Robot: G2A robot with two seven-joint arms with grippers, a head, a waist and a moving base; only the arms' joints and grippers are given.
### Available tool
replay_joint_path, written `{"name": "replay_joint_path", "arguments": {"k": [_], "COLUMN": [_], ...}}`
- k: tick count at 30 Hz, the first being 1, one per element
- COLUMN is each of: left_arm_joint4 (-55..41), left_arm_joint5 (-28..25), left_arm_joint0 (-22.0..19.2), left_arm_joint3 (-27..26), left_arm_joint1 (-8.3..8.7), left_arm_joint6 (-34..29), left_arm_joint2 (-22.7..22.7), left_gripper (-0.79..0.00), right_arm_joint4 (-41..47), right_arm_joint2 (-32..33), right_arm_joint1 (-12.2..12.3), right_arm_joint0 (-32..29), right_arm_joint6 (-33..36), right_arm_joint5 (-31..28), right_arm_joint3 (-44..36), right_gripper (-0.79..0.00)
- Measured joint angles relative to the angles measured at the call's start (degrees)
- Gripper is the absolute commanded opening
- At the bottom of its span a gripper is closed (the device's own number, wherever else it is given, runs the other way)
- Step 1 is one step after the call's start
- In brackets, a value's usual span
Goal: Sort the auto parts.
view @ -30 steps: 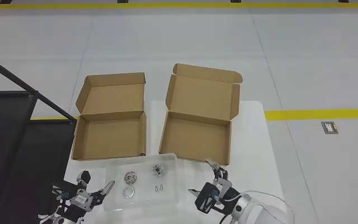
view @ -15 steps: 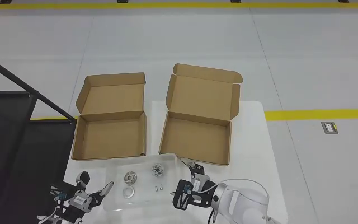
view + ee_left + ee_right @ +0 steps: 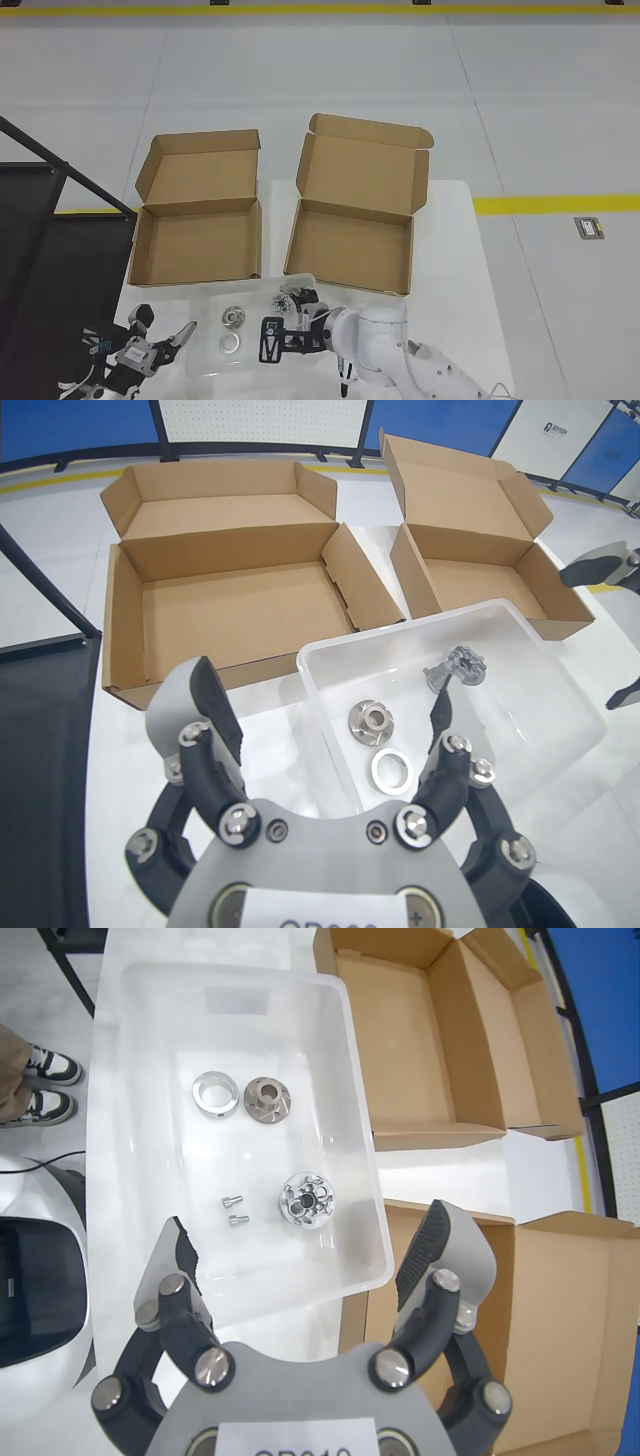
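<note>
Sorting hasn't really kicked off yet, going by how things lie. The slotted hub (image 3: 306,1199) sits inside the clear tray (image 3: 357,1078), close to the tray wall on the cardboard side. The two little screws (image 3: 232,1200) are just beside it, and the flanged hub (image 3: 267,1100) and plain ring (image 3: 215,1095) lie next to each other further along the tray floor.

My right fingers (image 3: 422,1248) hang above the tray, spread wide with nothing in them, roughly lined up over that slotted hub. So I'd say I'm on the approach for the first pick.

For the next move I think I need to drop straight down, straddle the hub's rim and squeeze, keeping the outer finger off that nearby tray wall.

My left fingers (image 3: 215,700) are also released and empty, parked by the tray's other end near the ring.

Beyond the tray on the table (image 3: 450,250), the left box (image 3: 195,245) and right box (image 3: 350,250) are both open and bare. I can't tell which part goes in which.
</note>
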Motion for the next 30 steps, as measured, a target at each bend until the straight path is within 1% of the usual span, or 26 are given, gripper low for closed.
{"name": "replay_joint_path", "arguments": {"k": [2,5,10,14,22,30], "left_arm_joint4": [0.07,0.07,0.06,0.06,0.06,0.06], "left_arm_joint5": [0.15,0.14,0.13,0.13,0.13,0.13], "left_arm_joint0": [-0.04,-0.03,-0.02,-0.02,-0.02,-0.02], "left_arm_joint3": [0.02,0.01,0.01,0.01,0.01,0.01], "left_arm_joint1": [-0.01,-0.01,-0.01,-0.01,-0.01,-0.01], "left_arm_joint6": [-0.05,-0.02,-0.02,-0.02,-0.02,-0.02], "left_arm_joint2": [0.08,0.08,0.07,0.07,0.07,0.07], "left_gripper": [0.0,0.0,0.0,0.0,0.0,0.0], "right_arm_joint4": [2.96,5.02,6.57,7.98,10.87,12.0], "right_arm_joint2": [-2.54,-5.79,-9.68,-11.48,-13.12,-14.53], "right_arm_joint1": [-1.65,-3.77,-6.76,-8.91,-12.34,-15.17], "right_arm_joint0": [3.42,7.07,10.79,12.8,16.64,18.9], "right_arm_joint6": [1.73,3.04,5.56,7.89,6.17,4.14], "right_arm_joint5": [-0.71,-0.79,-0.21,1.32,-0.68,-2.19], "right_arm_joint3": [4.12,8.98,15.34,19.36,27.9,34.89], "right_gripper": [0.0,0.0,0.0,0.0,0.0,0.0]}}
